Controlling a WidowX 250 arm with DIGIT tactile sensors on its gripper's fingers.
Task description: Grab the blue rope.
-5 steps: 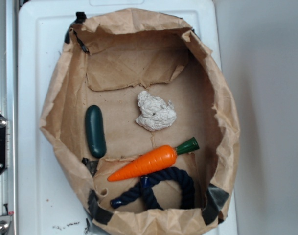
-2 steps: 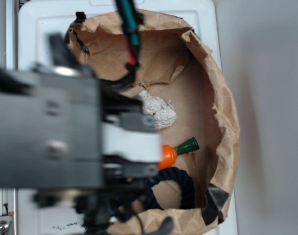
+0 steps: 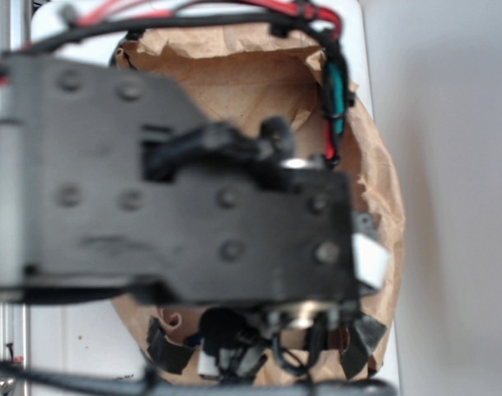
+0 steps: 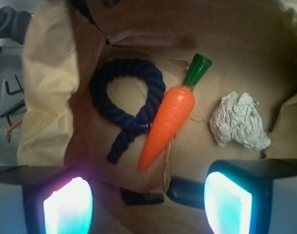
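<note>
Rope, blue, loops at top with crossed tails slanting down-left beside the carrot; hand wide open, empty.

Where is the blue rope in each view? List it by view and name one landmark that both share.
Exterior: not visible; the blurred arm covers the bag's floor.
Wrist: the blue rope lies upper left of centre, looped, beside the orange carrot on its left.
Shared landmark: the brown paper bag, its rim at and.

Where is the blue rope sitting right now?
In the wrist view the blue rope lies looped on the paper bag floor, left of centre, touching the carrot on its right. The arm blocks it in the exterior view.
</note>
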